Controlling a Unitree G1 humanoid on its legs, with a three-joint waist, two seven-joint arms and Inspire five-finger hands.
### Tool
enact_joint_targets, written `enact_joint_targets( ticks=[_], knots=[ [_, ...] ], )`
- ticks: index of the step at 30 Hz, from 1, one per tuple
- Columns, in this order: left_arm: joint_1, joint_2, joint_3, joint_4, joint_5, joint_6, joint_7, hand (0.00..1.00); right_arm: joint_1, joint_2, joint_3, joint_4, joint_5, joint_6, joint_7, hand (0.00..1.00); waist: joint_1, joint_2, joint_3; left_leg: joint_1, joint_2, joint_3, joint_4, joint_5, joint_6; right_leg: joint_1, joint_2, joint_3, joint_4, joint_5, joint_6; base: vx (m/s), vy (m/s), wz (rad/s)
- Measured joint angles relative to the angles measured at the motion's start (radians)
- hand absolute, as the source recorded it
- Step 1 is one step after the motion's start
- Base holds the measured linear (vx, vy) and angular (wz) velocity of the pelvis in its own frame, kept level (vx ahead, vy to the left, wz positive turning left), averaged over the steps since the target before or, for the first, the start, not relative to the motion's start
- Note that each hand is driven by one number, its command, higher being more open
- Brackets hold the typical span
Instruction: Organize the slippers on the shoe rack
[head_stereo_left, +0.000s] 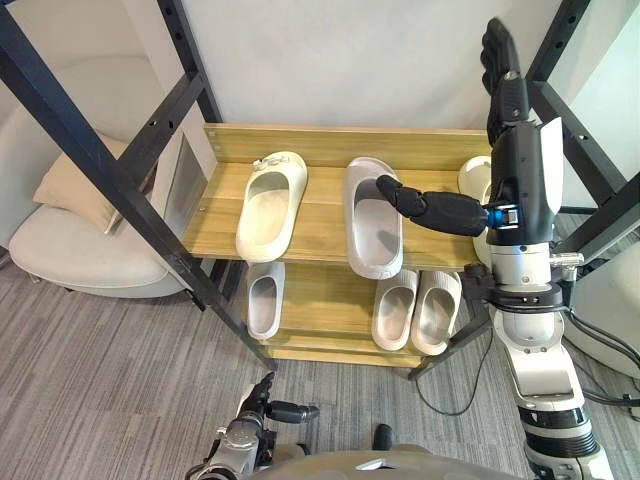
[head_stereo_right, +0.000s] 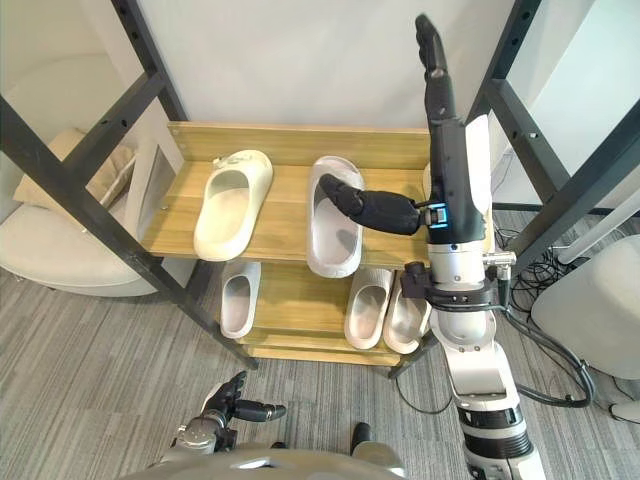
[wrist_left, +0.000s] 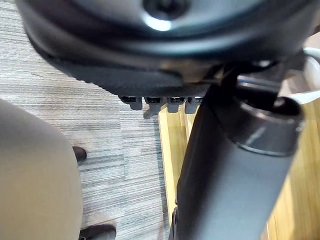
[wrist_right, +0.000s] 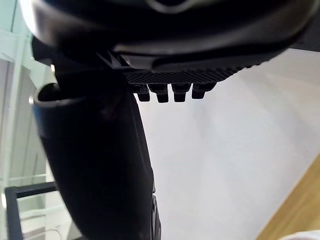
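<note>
A two-shelf wooden shoe rack (head_stereo_left: 320, 140) stands against the wall. On its top shelf lie a cream slipper (head_stereo_left: 272, 205) at the left, a pale grey slipper (head_stereo_left: 372, 215) in the middle and a cream slipper (head_stereo_left: 474, 180) at the right, partly hidden by my arm. The lower shelf holds one slipper (head_stereo_left: 265, 298) at the left and a pair (head_stereo_left: 415, 310) at the right. My right hand (head_stereo_left: 515, 120) is raised in front of the rack's right end, open, fingers straight up. Its thumb (head_stereo_left: 430, 208) reaches out over the grey slipper's edge and holds nothing. My left hand (head_stereo_left: 262, 410) hangs low near the floor, open and empty.
Black metal frame beams (head_stereo_left: 110, 165) cross at the left and right (head_stereo_left: 590, 150) of the rack. A white armchair (head_stereo_left: 80, 250) with a beige cushion sits at the left. Grey striped floor (head_stereo_left: 120, 380) lies in front of the rack.
</note>
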Motion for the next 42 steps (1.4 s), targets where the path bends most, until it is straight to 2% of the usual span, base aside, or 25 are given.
enact_joint_targets(
  ticks=[13,14,22,29,37,42],
  knots=[
    [0.002,0.016,0.0,-0.005,-0.001,0.001,-0.011,1.0,-0.001,-0.075,0.009,0.209,-0.034,0.056,0.003,1.0,0.002,-0.029,-0.008,-0.038,-0.004,-0.021,-0.001,0.0,0.0,-0.022,0.0,-0.02,-0.016,0.006,0.005,0.0,0.002,0.04],
    [0.002,0.018,0.0,-0.009,-0.001,0.001,-0.012,1.0,-0.003,-0.08,0.018,0.225,-0.033,0.058,0.004,0.0,0.002,-0.033,-0.008,-0.041,-0.004,-0.021,-0.001,0.0,0.0,-0.025,0.0,-0.02,-0.016,0.006,0.005,0.0,0.0,0.0],
    [0.003,0.028,0.013,-0.015,-0.001,0.001,-0.019,1.0,-0.069,-0.084,0.07,0.309,0.006,0.06,0.029,0.0,0.002,-0.06,0.001,-0.051,-0.005,-0.023,-0.001,0.001,0.001,-0.035,-0.001,-0.021,-0.017,0.008,0.005,0.0,0.001,0.0],
    [0.003,0.027,0.039,-0.02,-0.004,-0.011,-0.047,1.0,-0.147,-0.096,0.09,0.356,0.029,0.06,0.047,0.0,0.01,-0.071,0.007,-0.072,-0.009,-0.032,-0.001,0.005,0.004,-0.051,-0.004,-0.03,-0.016,0.01,0.005,-0.01,0.002,0.04],
    [0.001,0.033,0.039,-0.027,-0.003,-0.011,-0.049,1.0,-0.158,-0.11,0.092,0.357,0.045,0.053,0.065,0.0,0.009,-0.085,0.016,-0.072,-0.009,-0.04,-0.003,0.005,0.004,-0.048,-0.004,-0.036,-0.017,0.01,0.005,-0.01,0.001,0.03],
    [0.002,0.034,0.039,-0.028,-0.002,-0.012,-0.05,1.0,-0.155,-0.139,0.092,0.296,0.043,0.056,0.091,0.0,0.006,-0.086,0.017,-0.07,-0.008,-0.039,-0.002,0.006,0.005,-0.047,-0.005,-0.034,-0.016,0.011,0.004,-0.02,0.002,-0.01]
  ],
)
